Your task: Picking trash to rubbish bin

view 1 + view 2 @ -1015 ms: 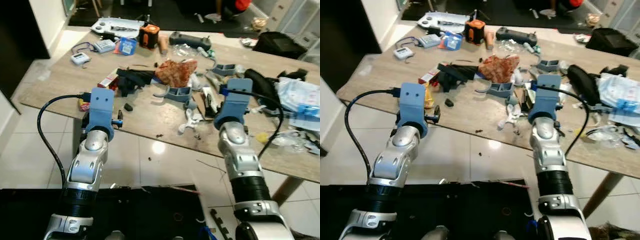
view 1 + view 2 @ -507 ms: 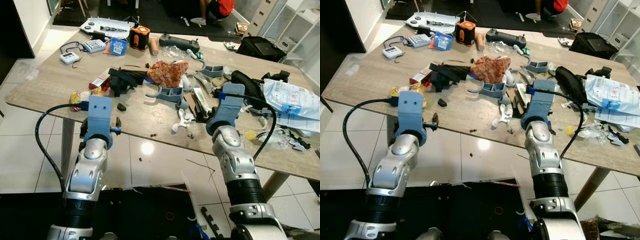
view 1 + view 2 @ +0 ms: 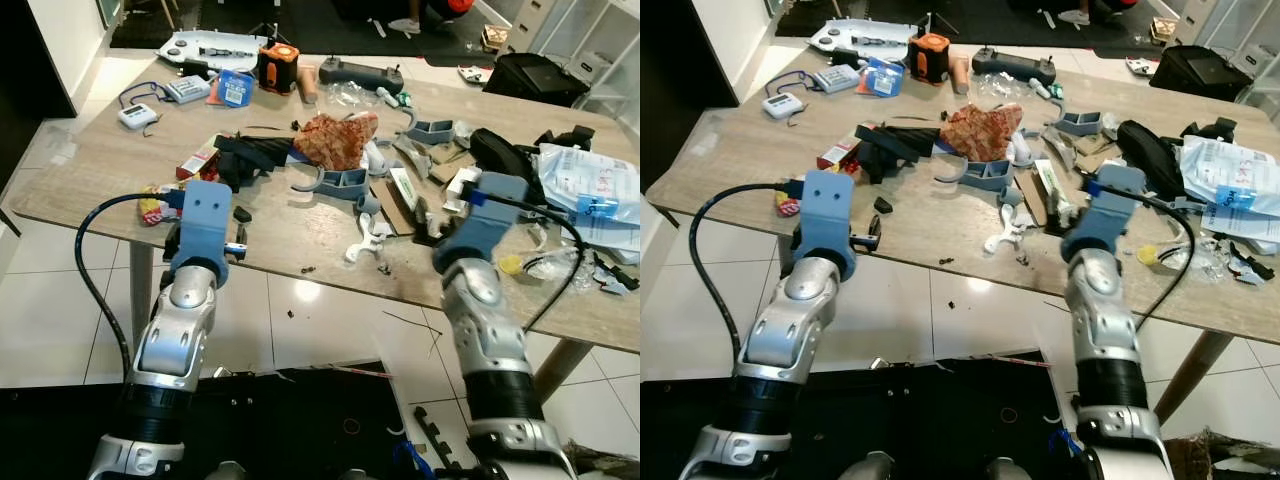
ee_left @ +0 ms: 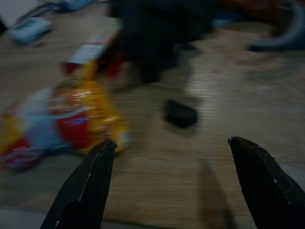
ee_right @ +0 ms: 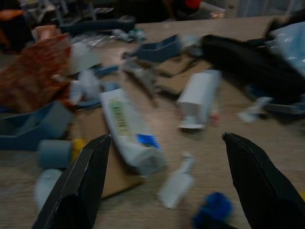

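A yellow and red snack wrapper lies at the table's front left edge, just ahead of my left gripper, which is open and holds nothing. A small black piece lies beyond its fingers. A crumpled red-brown bag sits mid-table. My right gripper is open and hovers low at the front edge, facing a white tube on a piece of cardboard and a small white bottle. In the head views the blue wrist housings cover the fingers.
The wooden table is crowded with blue plastic parts, a black bag, an orange tape measure, papers and plastic wrap at the right. White tiled floor lies under and before it.
The camera has shifted a little. My right arm has swung to the right along the table's front edge. The left arm stays by the snack wrapper.
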`<state>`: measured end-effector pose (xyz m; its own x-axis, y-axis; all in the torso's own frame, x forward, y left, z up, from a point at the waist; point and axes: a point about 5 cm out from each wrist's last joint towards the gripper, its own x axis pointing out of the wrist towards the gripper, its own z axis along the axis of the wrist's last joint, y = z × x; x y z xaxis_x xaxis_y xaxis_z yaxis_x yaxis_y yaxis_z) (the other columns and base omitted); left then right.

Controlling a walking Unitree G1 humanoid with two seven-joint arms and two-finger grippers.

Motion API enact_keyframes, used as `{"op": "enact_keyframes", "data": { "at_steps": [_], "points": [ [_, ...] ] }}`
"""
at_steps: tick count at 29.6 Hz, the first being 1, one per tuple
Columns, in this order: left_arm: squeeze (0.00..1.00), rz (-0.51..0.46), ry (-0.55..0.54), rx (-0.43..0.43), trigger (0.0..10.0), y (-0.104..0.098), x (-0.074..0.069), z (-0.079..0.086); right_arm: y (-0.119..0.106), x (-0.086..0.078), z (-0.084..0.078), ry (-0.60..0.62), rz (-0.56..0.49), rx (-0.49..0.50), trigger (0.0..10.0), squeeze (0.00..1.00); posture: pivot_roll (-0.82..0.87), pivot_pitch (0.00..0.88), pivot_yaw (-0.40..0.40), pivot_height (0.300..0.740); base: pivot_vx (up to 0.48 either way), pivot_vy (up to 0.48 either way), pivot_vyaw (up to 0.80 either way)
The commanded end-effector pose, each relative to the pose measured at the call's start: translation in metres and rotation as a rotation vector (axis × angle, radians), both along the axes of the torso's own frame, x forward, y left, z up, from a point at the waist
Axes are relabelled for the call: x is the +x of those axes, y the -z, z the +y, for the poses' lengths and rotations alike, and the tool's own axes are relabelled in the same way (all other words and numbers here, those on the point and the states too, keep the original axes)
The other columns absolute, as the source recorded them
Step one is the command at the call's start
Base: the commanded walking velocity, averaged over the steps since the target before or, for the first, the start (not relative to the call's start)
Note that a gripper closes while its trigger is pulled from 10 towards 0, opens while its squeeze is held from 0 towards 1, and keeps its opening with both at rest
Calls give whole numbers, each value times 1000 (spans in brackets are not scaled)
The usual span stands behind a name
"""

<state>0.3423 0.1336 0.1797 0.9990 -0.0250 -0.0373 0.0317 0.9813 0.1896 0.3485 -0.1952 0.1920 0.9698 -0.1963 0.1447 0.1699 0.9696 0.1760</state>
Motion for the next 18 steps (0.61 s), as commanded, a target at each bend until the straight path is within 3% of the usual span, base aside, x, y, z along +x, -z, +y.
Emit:
{"op": "enact_keyframes", "data": {
  "at_steps": [1, 7, 11, 13, 15, 18],
  "points": [
    [0, 7, 26, 20, 10000, 4, 0, -5, 1, -6, 2, -28, -11, -15, 10000, 0, -40, 194, -28, 740, 0, 0, 0],
    [0, -16, 25, 18, 10000, 5, -4, -8, -3, -8, 11, -86, -59, -47, 10000, 0, -16, 161, -23, 740, 0, 0, 0],
    [0, -10, 56, 21, 10000, 5, -6, -13, -4, -4, 16, -128, -70, -12, 10000, 0, 17, 139, -30, 740, 0, 0, 0],
    [0, -11, 65, 30, 10000, 7, -9, -14, -1, -4, 24, -164, -61, -56, 10000, 0, 46, 108, -31, 740, 0, 0, 0],
    [0, -12, 51, 16, 10000, 14, -14, -6, 5, -5, 47, -246, -57, -139, 10000, 0, 28, 91, -10, 740, 0, 0, 0],
    [0, -13, 61, -13, 10000, 20, -18, -4, 6, -5, 50, -224, -30, -194, 10000, 0, 5, 73, 10, 740, 0, 0, 0]
  ]
}}
